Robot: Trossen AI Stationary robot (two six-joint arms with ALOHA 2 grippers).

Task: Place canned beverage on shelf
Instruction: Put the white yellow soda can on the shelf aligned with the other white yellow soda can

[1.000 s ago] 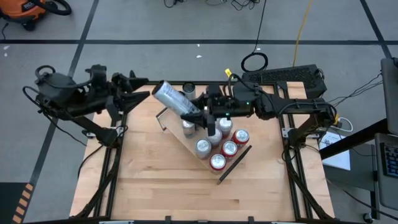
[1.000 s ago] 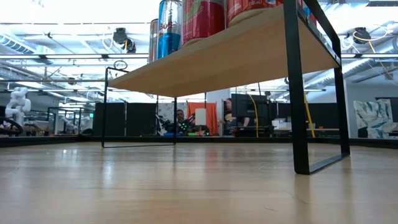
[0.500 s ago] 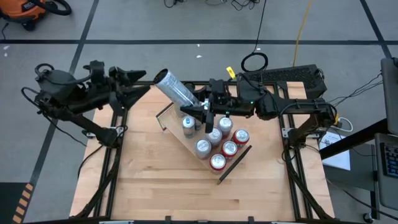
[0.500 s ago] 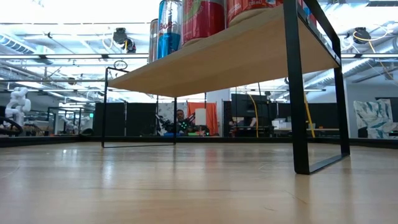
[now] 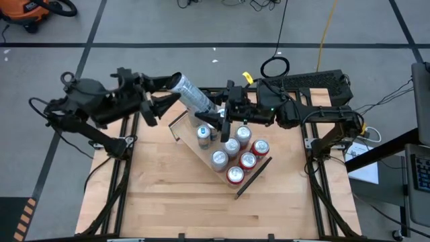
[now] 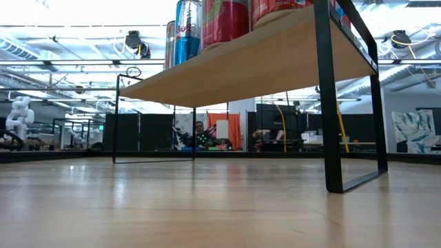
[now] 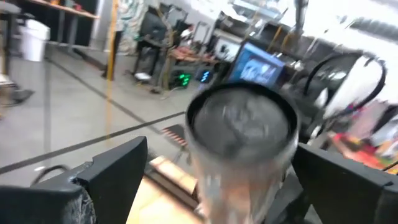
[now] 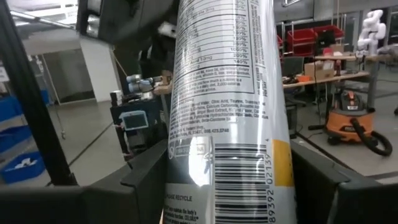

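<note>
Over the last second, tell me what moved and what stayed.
The left gripper swung in toward the silver can, fingers open around its end. The right gripper kept hold of the can, turning it a little. The shelf and its standing cans stayed put.

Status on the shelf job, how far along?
Done: seven cans stand on the shelf. In hand: right gripper holds a tall silver can tilted above it; the open left gripper is at the can's far end. Left: set this can upright on the shelf.
</note>
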